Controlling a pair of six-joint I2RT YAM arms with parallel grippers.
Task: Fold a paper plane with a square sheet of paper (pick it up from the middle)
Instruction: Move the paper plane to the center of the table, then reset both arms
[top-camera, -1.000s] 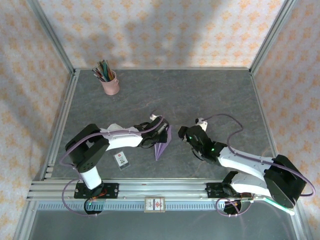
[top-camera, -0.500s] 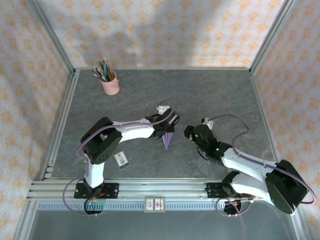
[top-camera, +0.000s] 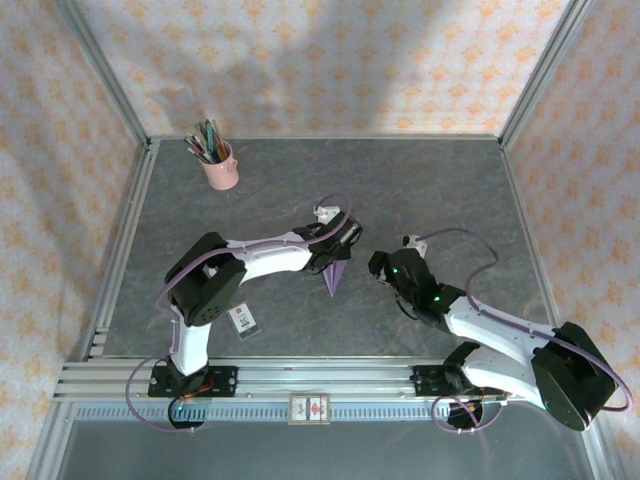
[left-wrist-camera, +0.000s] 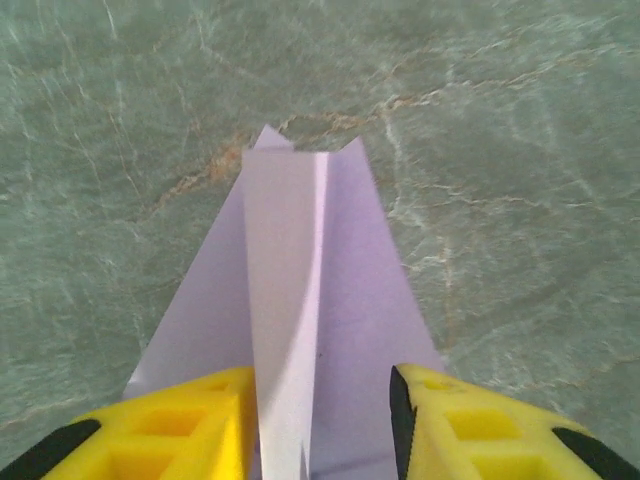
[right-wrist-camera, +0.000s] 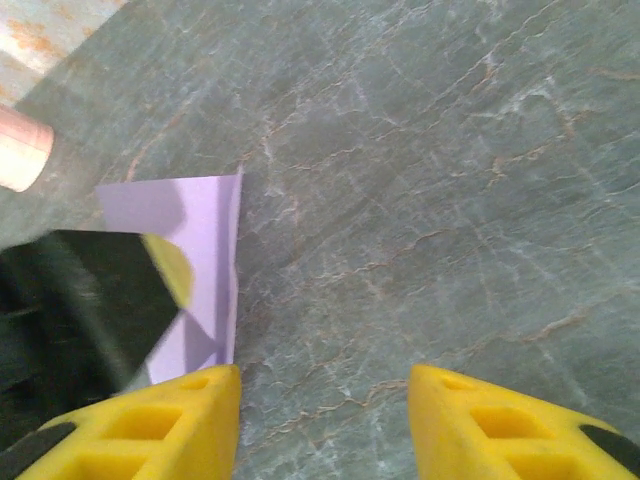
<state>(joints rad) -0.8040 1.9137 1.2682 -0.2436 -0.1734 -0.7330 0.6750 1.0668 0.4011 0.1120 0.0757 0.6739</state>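
At the far left corner of the grey, stone-patterned desk (top-camera: 430, 190) we see a pink cup full of coloured pencils (top-camera: 220, 168), and near the front edge, beside the left arm's base, lies a small white card with dark print (top-camera: 243, 320). Moving rightward, the left arm reaches toward the middle of the desk, where the light purple paper plane (top-camera: 333, 280) lies, a slim folded dart whose point faces the near edge. From the wrist camera we find the left claw (left-wrist-camera: 320, 380) partly open and straddling the plane's wide end. The raised centre fold stands between the yellow fingers, close against one of them, with a clear gap to the other, so we see no pinch on the paper. Just to the right of the plane, and apart from it, sits the right claw (right-wrist-camera: 322, 378). It is also partly open and has nothing in it, with bare desk showing between its yellow fingers. In its own camera the purple paper lies off to the left, partly covered by the dark body of the left claw.
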